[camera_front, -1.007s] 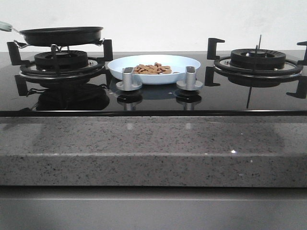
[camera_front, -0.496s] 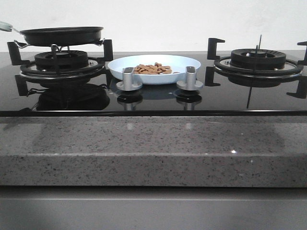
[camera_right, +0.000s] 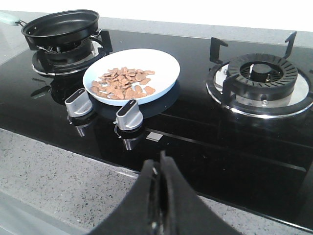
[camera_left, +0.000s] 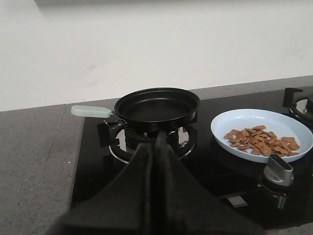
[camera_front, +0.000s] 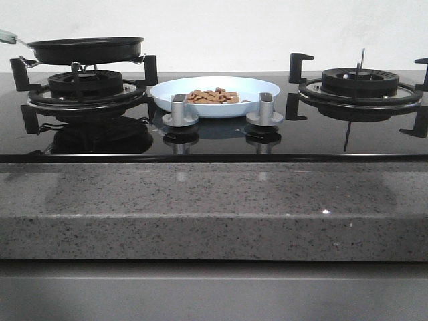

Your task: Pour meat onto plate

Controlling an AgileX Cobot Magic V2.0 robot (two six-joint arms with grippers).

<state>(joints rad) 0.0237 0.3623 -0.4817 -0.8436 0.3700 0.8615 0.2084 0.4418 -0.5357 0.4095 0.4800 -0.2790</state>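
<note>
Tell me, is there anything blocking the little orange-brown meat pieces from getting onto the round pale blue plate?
Nothing visible does. The small orange-brown meat pieces already lie in a heap on the round pale blue plate, which sits on the black glass stovetop between the two burners. The black frying pan on the left burner looks empty.

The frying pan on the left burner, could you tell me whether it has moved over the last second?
No. The frying pan sits on the left burner exactly as before, its handle pointing left.
</note>
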